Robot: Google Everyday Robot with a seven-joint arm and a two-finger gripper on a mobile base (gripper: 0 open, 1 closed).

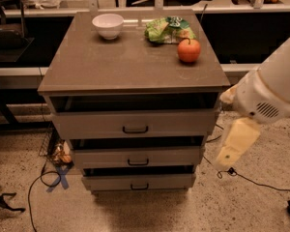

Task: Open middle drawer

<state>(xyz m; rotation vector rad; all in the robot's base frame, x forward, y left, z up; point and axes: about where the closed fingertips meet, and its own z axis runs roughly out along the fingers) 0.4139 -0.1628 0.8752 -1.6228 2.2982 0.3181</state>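
The grey cabinet [130,64] stands in the centre with three drawers stacked in its front. The middle drawer [101,157] is a wide, low grey front with a small black bar handle [137,162] at its centre. It sits between the taller top drawer [87,124] and the narrower bottom drawer [111,181], with a dark gap above it. My gripper [230,151] hangs cream-coloured below the white arm joint [268,95], to the right of the cabinet at about the middle drawer's height. It is apart from the cabinet and holds nothing that I can see.
On the cabinet top are a white bowl [108,25], a green chip bag [167,30] and an orange-red fruit [189,50]. Cables [253,180] run over the speckled floor at the right and left. Dark benches stand behind the cabinet.
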